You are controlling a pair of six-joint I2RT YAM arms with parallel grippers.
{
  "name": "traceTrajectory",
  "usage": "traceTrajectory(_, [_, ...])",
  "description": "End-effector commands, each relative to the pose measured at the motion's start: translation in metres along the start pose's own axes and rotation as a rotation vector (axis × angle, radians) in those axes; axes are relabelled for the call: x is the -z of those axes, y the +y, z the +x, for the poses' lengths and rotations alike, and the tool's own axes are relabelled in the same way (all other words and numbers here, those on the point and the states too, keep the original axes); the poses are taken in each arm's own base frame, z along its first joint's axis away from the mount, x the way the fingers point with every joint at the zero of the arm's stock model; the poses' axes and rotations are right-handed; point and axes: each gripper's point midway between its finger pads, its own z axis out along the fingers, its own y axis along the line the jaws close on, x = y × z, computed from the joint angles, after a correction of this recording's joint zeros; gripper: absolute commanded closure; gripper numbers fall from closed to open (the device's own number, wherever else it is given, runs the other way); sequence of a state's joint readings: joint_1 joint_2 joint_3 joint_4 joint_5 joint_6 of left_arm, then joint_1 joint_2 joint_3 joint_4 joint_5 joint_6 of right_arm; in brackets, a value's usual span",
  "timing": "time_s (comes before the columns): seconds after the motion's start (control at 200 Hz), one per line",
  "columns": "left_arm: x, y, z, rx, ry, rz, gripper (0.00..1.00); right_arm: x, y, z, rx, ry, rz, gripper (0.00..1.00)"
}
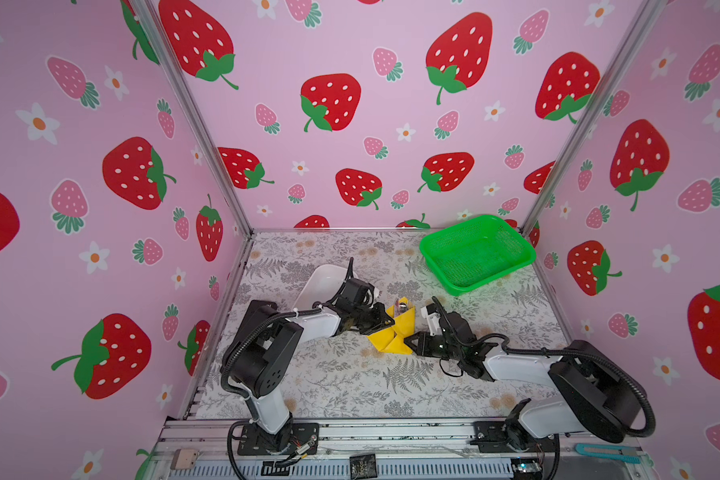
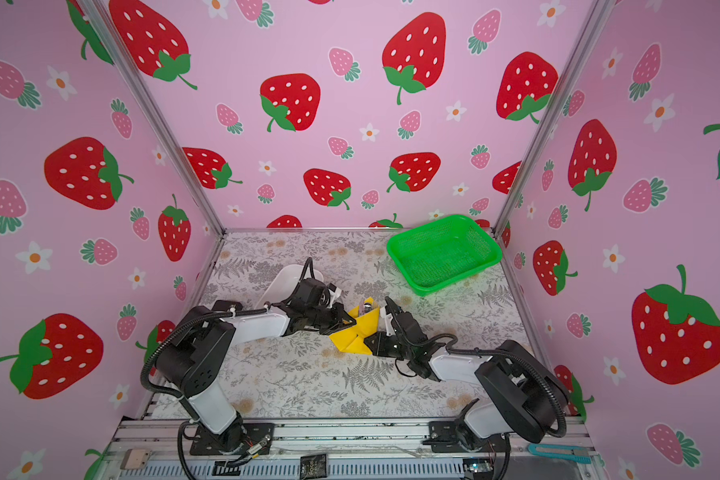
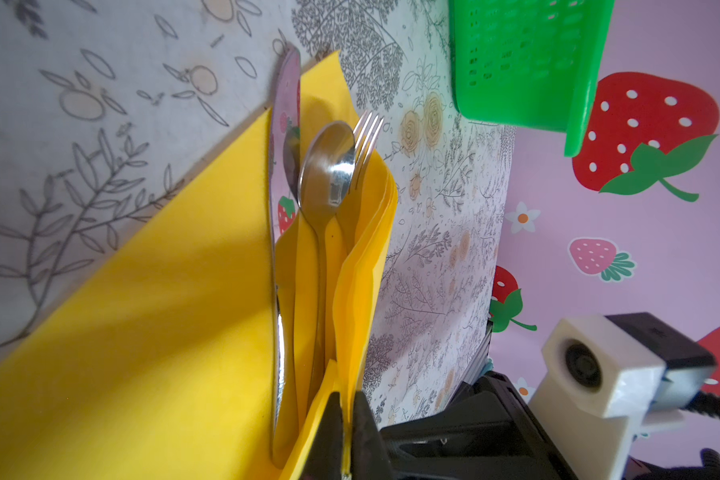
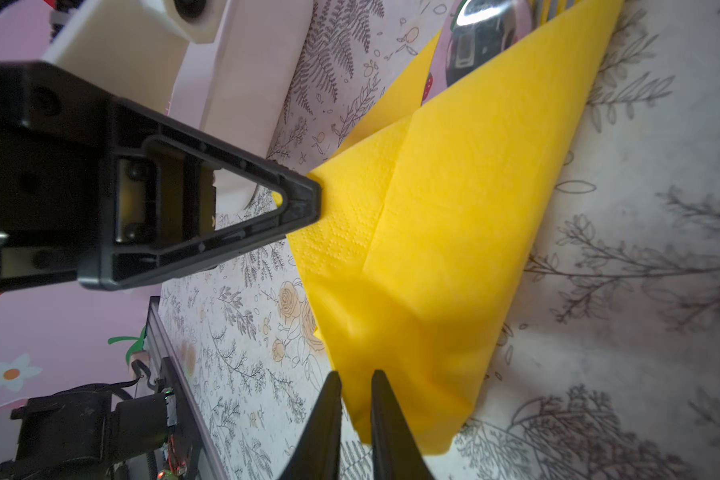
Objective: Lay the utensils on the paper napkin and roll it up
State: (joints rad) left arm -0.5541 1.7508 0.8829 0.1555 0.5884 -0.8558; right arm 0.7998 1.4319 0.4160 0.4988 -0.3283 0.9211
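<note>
- Table (image 1: 350,386): covered in a grey leaf-and-flower print; all the items below rest on it.
- Basket (image 1: 476,253): green mesh, at the far right corner of the table, well apart from the napkin.
- Dish (image 1: 321,282): white, at the far left of centre, partly hidden behind the left arm.
- Paper napkin (image 1: 395,336): yellow, near the middle of the table between the two grippers. It is folded over itself into a pointed packet with the utensils inside.
- Left gripper (image 3: 347,399): jaws closed on a raised fold of the napkin, just beside the handles.
- Right gripper (image 4: 356,382): jaws nearly together, with the near edge of the napkin pinched between them.
- Utensils (image 3: 325,174): a spoon, a fork (image 3: 368,124) and a knife (image 3: 285,124) lie side by side within the folds. Their shiny heads stick out of the far open end; the handles are only partly hidden by paper.
</note>
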Motion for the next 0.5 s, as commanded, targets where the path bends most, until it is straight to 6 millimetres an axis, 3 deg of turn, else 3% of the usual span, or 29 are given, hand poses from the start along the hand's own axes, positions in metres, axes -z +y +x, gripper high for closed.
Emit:
traceTrajectory(0.0, [0.003, -0.005, 0.001, -0.015, 0.011, 0.015, 0.9, -0.002, 0.001, 0.008, -0.019, 0.036, -0.032, 0.82])
traceTrajectory(0.115, [0.003, -0.005, 0.001, -0.014, 0.01, 0.013, 0.9, -0.003, 0.001, 0.008, -0.023, 0.04, -0.029, 0.82])
traceTrajectory(0.38, [0.004, -0.002, 0.004, -0.023, 0.017, 0.008, 0.91, 0.014, 0.004, -0.017, -0.043, -0.046, -0.051, 0.81])
traceTrajectory(0.495, [0.003, 0.0, 0.006, -0.026, 0.023, 0.007, 0.93, 0.009, 0.003, -0.014, -0.044, -0.018, -0.055, 0.81])
